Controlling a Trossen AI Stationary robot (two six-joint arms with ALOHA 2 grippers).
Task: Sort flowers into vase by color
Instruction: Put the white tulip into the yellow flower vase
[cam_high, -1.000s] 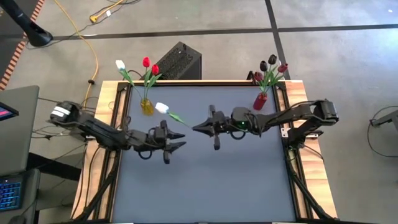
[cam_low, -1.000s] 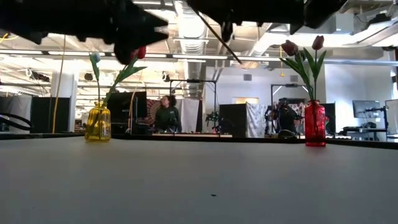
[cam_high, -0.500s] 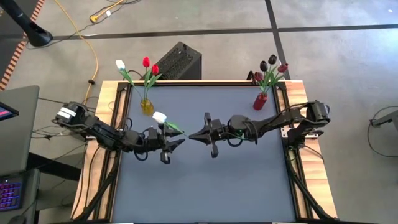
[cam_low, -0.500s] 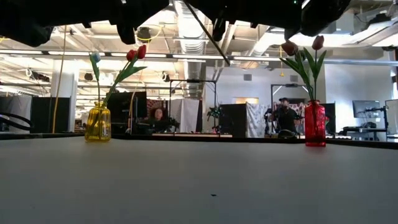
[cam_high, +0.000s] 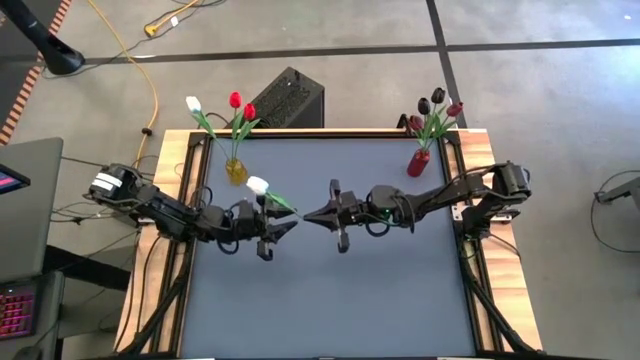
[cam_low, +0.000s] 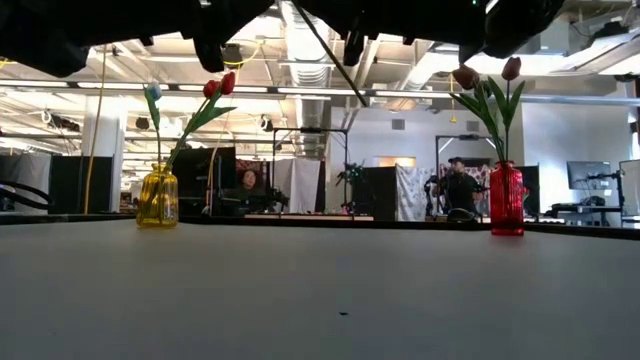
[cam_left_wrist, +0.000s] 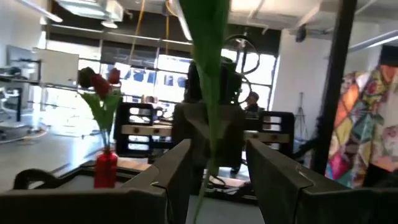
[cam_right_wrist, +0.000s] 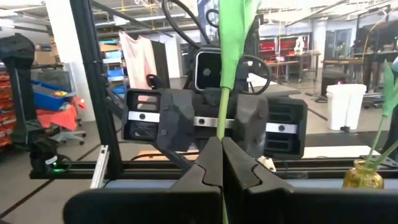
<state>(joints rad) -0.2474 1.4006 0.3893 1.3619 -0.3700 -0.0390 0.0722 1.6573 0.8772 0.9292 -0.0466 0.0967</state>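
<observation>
Low view, grey table (cam_low: 320, 290), perhaps workshop behind

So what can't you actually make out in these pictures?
- White tulip: its head is cut off in both wrist views; only the stem shows.
- Left gripper and right gripper: in the low view they are dark shapes cropped by the top edge.
- Yellow vase: from above, its mouth is hidden by its flowers.
- People beyond the table, low view: too small to tell what they do.

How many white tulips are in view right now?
2: one white tulip stands in the yellow vase; the other white tulip is between the two grippers above the table, its stem pinched by the right gripper.
</observation>
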